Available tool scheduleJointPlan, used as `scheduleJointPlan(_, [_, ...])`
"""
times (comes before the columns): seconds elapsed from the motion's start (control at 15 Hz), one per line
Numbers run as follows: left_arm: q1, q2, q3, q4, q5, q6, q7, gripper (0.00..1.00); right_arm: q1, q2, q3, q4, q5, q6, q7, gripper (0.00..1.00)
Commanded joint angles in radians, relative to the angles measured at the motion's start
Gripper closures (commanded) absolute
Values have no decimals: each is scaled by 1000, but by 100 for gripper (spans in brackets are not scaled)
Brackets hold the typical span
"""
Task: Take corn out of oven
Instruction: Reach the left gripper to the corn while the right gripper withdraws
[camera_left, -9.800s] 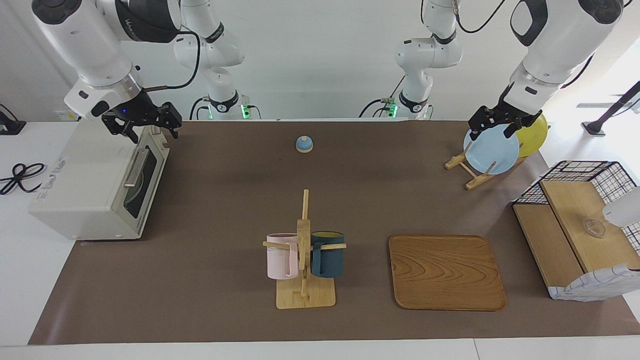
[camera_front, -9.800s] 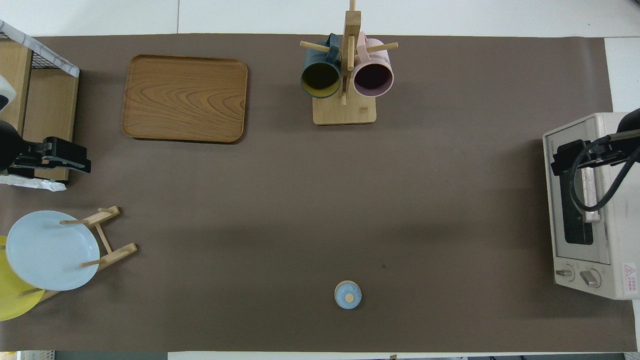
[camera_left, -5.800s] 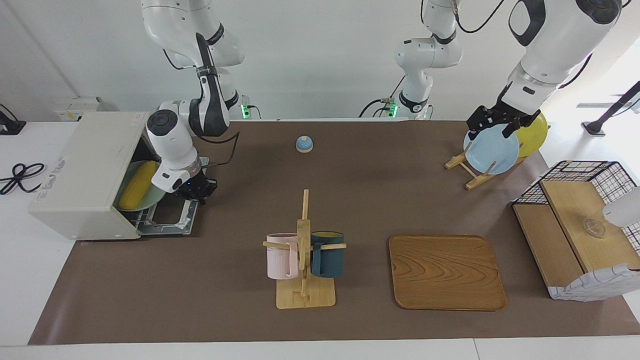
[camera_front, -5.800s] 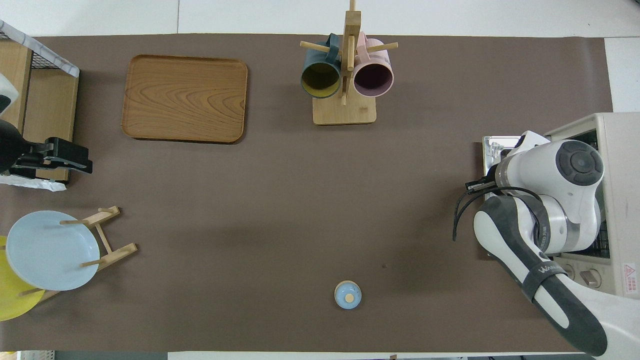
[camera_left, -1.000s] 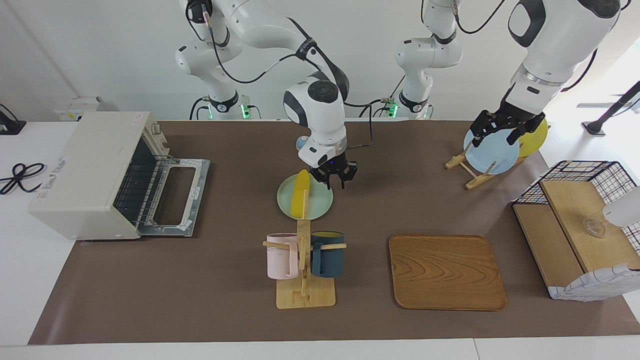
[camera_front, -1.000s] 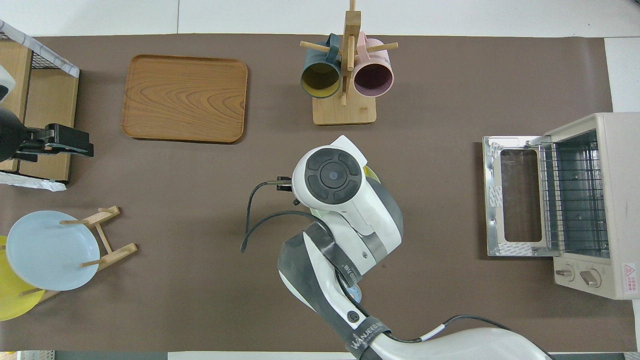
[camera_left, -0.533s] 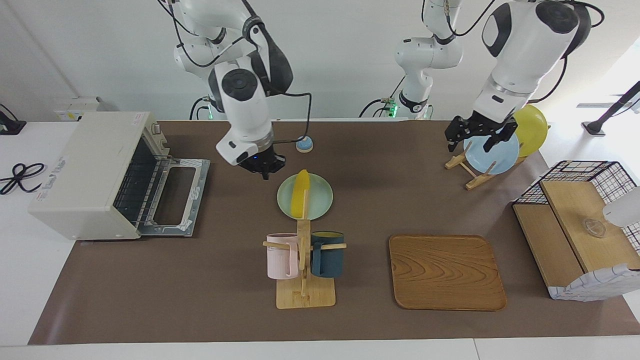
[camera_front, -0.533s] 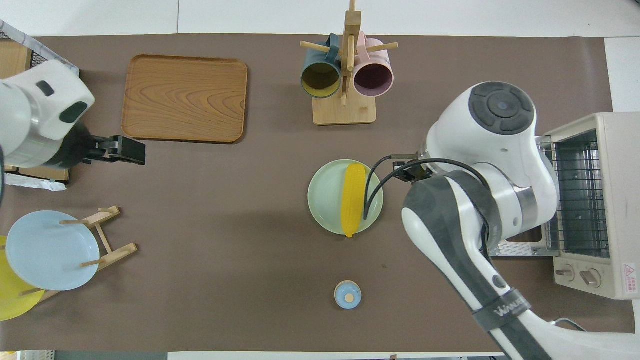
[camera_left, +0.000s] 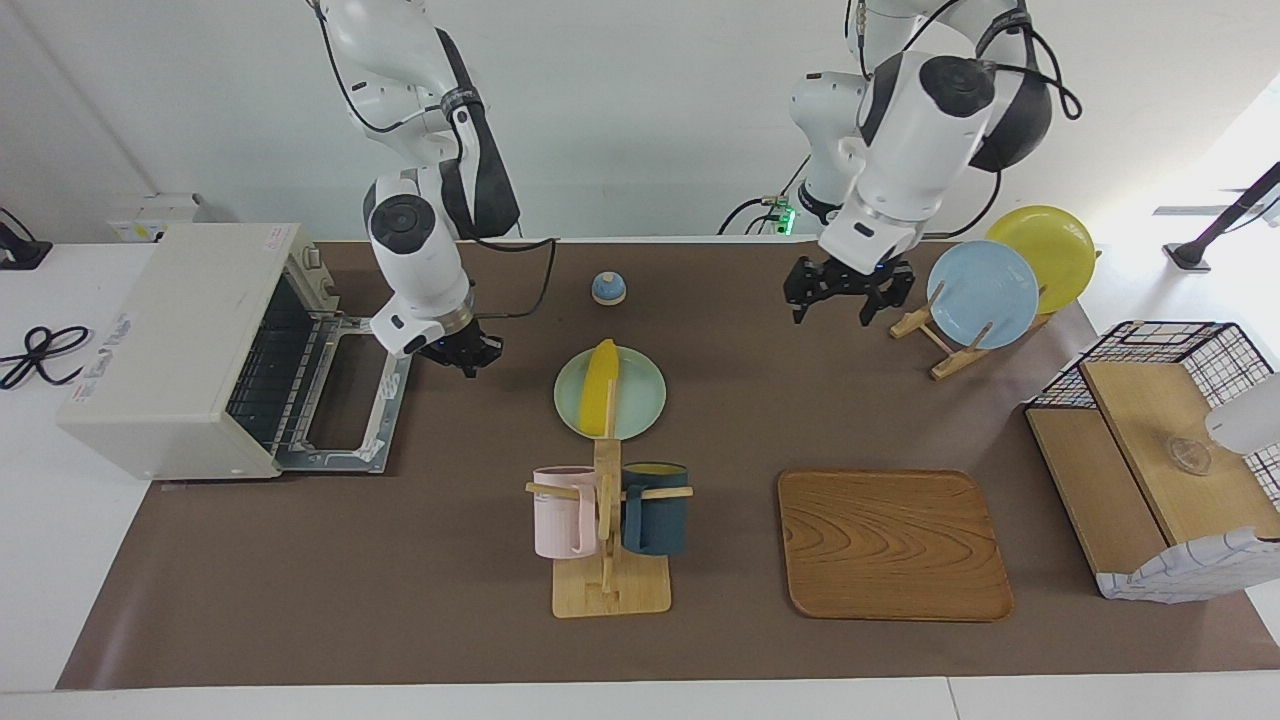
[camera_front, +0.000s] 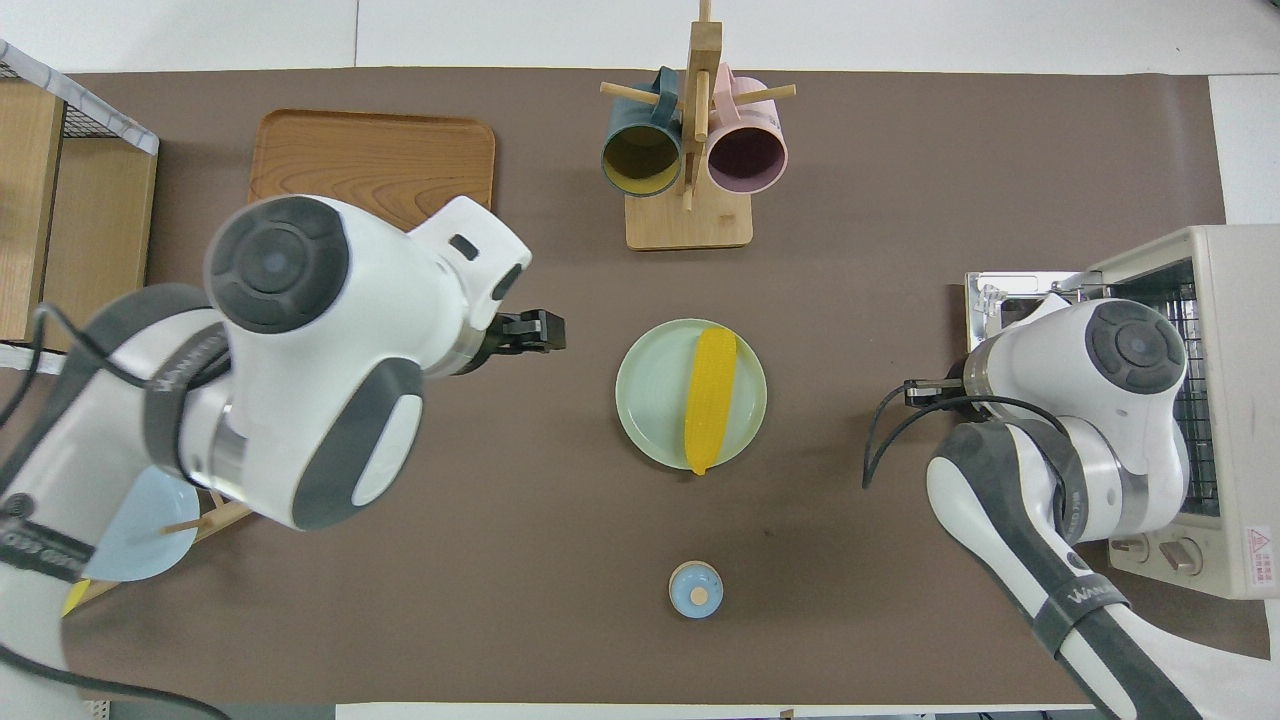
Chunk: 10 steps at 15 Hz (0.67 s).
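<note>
Facing view only: right pincer (camera_left: 468, 358) closed, empty, beside open oven (camera_left: 190, 350) door.
Overhead: corn (camera_front: 708, 398) on green plate (camera_front: 650, 420).
Change: left pincer (camera_left: 845, 292), open, left the plate rack (camera_left: 940, 335).

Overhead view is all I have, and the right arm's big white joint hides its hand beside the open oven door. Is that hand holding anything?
Observer: No. The right hand is shut and empty, over the brown mat between the cream-white toaster oven's dropped door and the pale green round plate.
Operator: Is the left hand touching the plate rack?
Observer: No. The left hand hangs open over bare mat beside the wooden plate rack, apart from its round light blue plate.
</note>
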Motion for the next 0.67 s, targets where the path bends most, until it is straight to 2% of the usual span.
scheduleJointPlan(0.0, [-79, 82, 21, 13, -45, 101, -36, 0, -34, -53, 14, -65, -47, 42, -15, 100])
scheduleJointPlan(0.13, [-135, 163, 22, 52, -60, 157, -50, 0, -53, -54, 14, -94, -49, 91, -30, 100])
scheduleJointPlan(0.33, [-158, 302, 22, 175, -53, 194, -50, 0, -74, -48, 16, -100, -49, 99, -60, 100])
scheduleJointPlan(0.47, [-182, 339, 22, 209, -57, 202, -50, 0, -96, -41, 16, -105, -49, 132, -95, 100])
scheduleJointPlan(0.6, [-219, 363, 25, 195, -56, 272, -51, 0, -94, -38, 14, -100, -52, 131, -97, 100])
